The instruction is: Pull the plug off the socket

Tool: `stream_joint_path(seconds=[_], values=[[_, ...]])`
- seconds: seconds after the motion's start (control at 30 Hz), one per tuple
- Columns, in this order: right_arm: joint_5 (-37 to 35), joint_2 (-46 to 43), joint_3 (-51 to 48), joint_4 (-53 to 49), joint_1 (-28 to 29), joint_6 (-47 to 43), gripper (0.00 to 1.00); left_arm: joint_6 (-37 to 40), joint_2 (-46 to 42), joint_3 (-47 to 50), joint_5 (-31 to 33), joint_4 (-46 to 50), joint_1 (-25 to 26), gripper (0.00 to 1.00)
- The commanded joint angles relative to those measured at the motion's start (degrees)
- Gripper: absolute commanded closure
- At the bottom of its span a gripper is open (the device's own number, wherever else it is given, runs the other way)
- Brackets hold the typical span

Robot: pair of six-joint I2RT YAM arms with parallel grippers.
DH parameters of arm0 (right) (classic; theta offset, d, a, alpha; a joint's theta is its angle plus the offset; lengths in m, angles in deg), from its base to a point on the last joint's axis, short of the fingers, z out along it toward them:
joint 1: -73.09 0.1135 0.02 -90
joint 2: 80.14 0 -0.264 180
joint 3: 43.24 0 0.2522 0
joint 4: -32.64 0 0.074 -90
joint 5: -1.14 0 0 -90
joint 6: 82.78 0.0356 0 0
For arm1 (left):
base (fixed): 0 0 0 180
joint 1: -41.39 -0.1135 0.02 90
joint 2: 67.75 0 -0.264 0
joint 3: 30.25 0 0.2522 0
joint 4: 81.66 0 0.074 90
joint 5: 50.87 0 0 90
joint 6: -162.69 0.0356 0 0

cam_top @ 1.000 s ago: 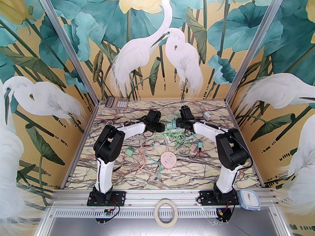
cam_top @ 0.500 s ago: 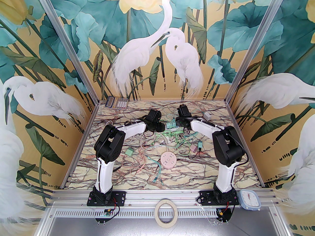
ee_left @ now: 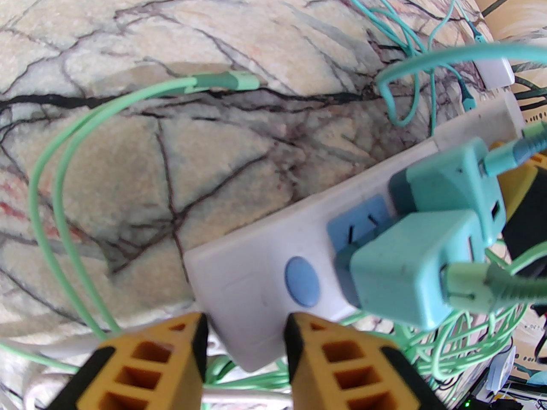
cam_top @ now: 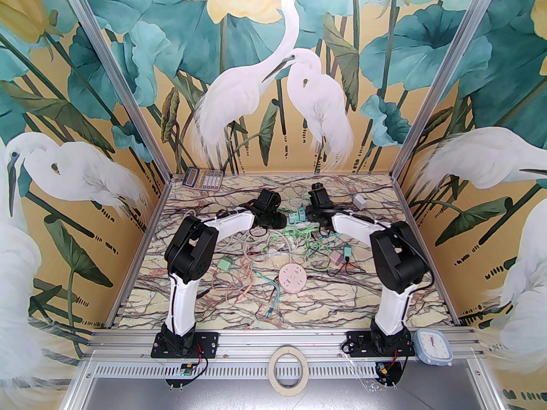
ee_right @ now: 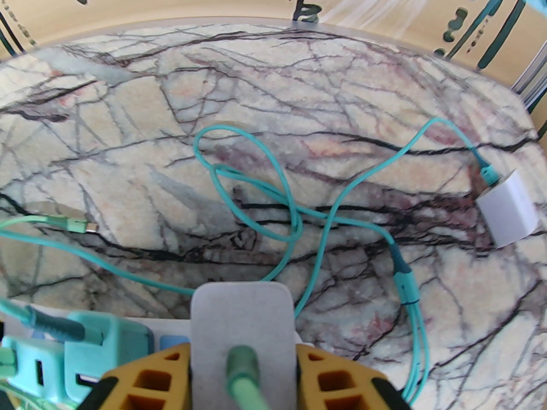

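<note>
Now gripped, not yet pulled

My right tool [ee_right: 242,350] is narrowed onto the white rounded block plug [ee_right: 241,310]. As far as I can judge, a yellow finger presses each flank, and the plug's green cable [ee_right: 241,374] runs back between them. My left tool [ee_left: 246,320] is closed down on the near end of the white plastic power strip [ee_left: 256,250], steadying it, I take it, on the veined marble counter [ee_left: 171,122]. So the bracing and the grasp look done and the pull itself is left: the plug appears seated on the strip beside two teal cube chargers [ee_left: 406,267]. Its prongs and socket are hidden under its own body, so I cannot tell whether it has begun to lift. From above, the strip is small amid tangled cables and hard to read.
</note>
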Motion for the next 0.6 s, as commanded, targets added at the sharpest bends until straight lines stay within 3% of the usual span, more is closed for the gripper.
stream_joint_path(seconds=[0.0,0.1,0.33,0.57], values=[[6.89,-0.79,-2.65,0.24,-1.30,4.28,0.69,0.15,5.42,1.80,1.25,8.17,1.51,0.63],[4.98,-1.48,-2.29,-0.12,0.04,2.76,0.69,0.21,5.49,1.71,1.12,8.20,1.47,0.64],[-10.38,2.78,2.42,-4.83,8.77,-5.36,0.69,0.56,6.23,1.06,1.37,9.05,1.72,0.65],[-10.42,2.29,1.88,-4.28,8.69,-5.20,0.69,0.72,7.90,-0.50,1.60,11.00,1.85,0.65]])
